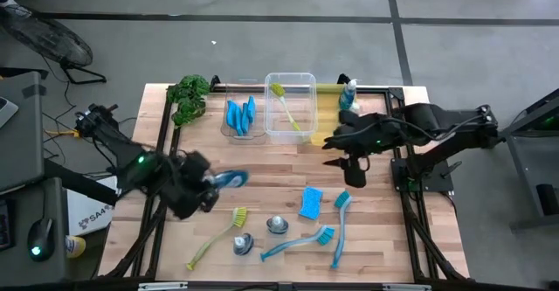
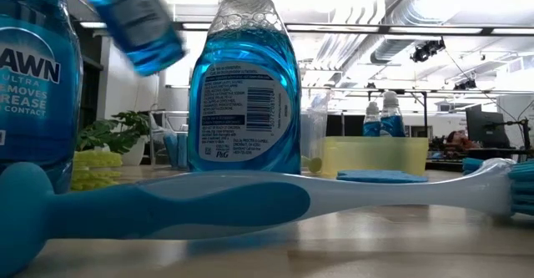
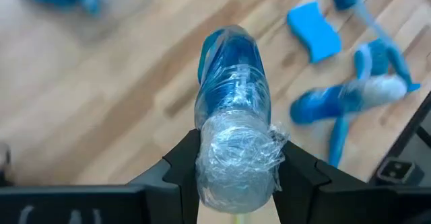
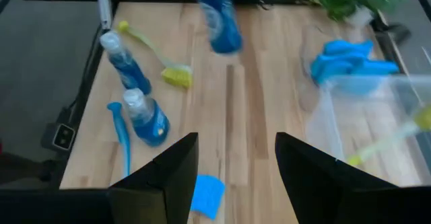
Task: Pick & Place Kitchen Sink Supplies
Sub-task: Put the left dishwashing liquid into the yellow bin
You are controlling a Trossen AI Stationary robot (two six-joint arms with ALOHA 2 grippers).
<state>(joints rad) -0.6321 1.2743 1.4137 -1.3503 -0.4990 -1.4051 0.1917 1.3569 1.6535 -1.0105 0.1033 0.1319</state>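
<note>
My left gripper [image 1: 210, 189] is over the table's left part, shut on a small blue-liquid bottle [image 1: 232, 178], which shows in the air in the low view [image 2: 133, 19]. My right gripper [image 1: 354, 174] hangs open above the table's right part, touching nothing. Two more bottles [image 1: 278, 225] [image 1: 243, 243] stand upright on the wood near the front edge. A blue sponge [image 1: 311, 202], two blue brushes [image 1: 297, 241] [image 1: 339, 230] and a yellow-green brush [image 1: 218, 234] lie flat around them. My left gripper [image 3: 239, 162] pinches the bottle at its cap end, wrapped in clear film [image 3: 239, 143], one finger [image 3: 185, 163] on each side. The fingers come down at a slant from the table's left. The bottle is lifted clear and sticks out beyond the fingers toward the right, tilted.
At the far edge stand a clear bin with blue sponges [image 1: 240, 116], a clear bin with a yellow-green brush [image 1: 290, 107] and a yellow bin [image 1: 330, 99] with a bottle [image 1: 349, 93]. A green plant [image 1: 188, 99] lies far left. Bare wood spreads between the bins and the supplies.
</note>
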